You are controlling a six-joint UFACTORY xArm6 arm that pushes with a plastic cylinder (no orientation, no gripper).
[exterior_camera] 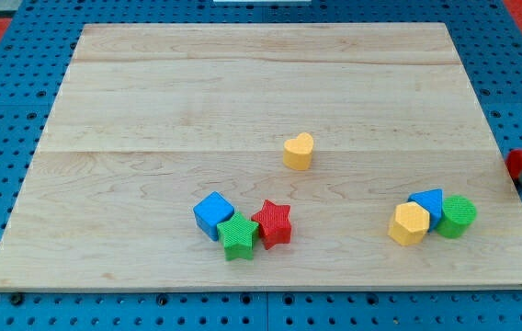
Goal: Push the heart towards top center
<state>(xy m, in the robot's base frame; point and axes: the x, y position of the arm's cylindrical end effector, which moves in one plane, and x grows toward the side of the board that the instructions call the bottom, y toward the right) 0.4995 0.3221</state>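
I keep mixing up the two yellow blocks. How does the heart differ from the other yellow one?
The yellow heart has a notched top and a pointed end; the yellow hexagon block has flat sides all round. The heart stands alone near the board's middle; the hexagon block sits at the view's lower right, right against a blue block. Both are the same yellow and look similar in size.

A pale wooden board (243, 101) of jointed planks fills most of the frame, its grain running left to right under even, soft light. Around it on every side shows a blue perforated base (4, 101) dotted with regular holes, with red patches in the upper corners.
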